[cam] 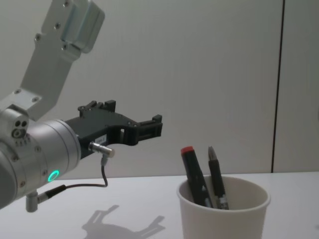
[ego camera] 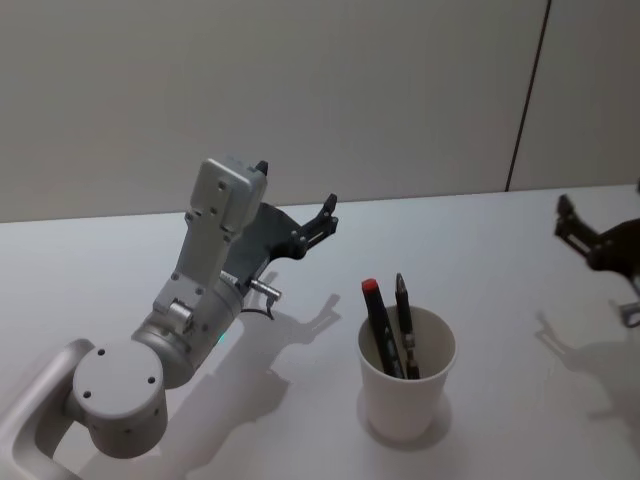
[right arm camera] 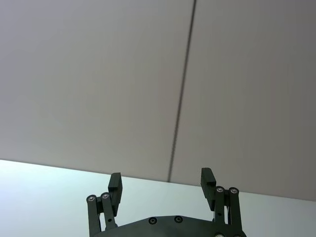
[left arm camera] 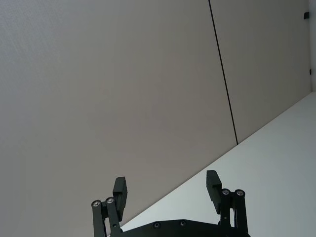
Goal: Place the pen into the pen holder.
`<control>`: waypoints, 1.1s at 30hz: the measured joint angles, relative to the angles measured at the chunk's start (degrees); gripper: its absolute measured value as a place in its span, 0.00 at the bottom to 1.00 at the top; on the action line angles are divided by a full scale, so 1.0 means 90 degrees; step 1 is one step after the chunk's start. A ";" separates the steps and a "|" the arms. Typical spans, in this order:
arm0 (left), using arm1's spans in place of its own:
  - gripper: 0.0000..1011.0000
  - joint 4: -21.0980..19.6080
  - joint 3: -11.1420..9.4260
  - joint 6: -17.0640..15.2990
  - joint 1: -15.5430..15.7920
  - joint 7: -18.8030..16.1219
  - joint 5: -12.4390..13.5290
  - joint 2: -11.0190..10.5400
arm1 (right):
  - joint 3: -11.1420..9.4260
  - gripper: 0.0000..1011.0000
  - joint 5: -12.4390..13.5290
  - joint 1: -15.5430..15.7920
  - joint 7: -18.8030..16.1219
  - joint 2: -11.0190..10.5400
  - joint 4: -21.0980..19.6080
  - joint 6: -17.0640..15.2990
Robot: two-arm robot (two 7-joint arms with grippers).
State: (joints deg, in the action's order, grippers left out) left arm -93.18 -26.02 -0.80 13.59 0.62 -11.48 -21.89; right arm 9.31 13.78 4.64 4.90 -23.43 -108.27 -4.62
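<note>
Plain grey wall panels with one dark vertical seam [ego camera: 527,95] close off the back of my view, and a white bench [ego camera: 480,240] runs in front of them.

On my left, the left arm is raised off the bench, its silver links folded upward and its black left tool [ego camera: 296,206] pointing out over the surface toward the wall. From the chest camera I see the left tool [cam: 149,128] hanging well above the bench, to the left of the cup and apart from it. On the left wrist camera its two fingers [left arm camera: 120,193] stand wide apart with nothing between them. A thin cable [cam: 102,175] loops down from a metal plug on the wrist.

Near the middle of the bench stands the pen holder [ego camera: 406,375], an off-white paper cup, upright. Two pens lean inside it, both poking above the rim: a dark pen with a red cap [ego camera: 378,322] on the left side, and a black pen [ego camera: 405,322] just beside it on the right. From the chest camera I see the red-capped one [cam: 194,175] tilted leftward at the top.

At the far right edge, the right tool [ego camera: 590,238] is held above the bench, well apart from the cup. Its wrist camera shows its fingers [right arm camera: 207,180] spread wide and empty.
</note>
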 joint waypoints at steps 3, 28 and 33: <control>0.99 0.0000 0.0000 0.0000 0.0000 0.0000 0.0000 0.0000 | 0.0134 0.99 0.0101 -0.0142 -0.0329 0.0151 0.0264 0.0099; 0.99 0.0000 0.0000 0.0000 0.0000 0.0000 0.0000 0.0000 | 0.0408 0.99 0.0304 -0.0426 -0.0972 0.0456 0.0791 0.0300; 0.99 0.0000 0.0000 0.0000 0.0000 0.0000 0.0000 0.0000 | 0.0406 0.99 0.0304 -0.0424 -0.0972 0.0455 0.0790 0.0300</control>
State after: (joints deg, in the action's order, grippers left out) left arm -93.18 -26.02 -0.79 13.59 0.63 -11.48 -21.89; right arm 12.97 16.51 0.83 -3.84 -19.33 -101.15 -1.92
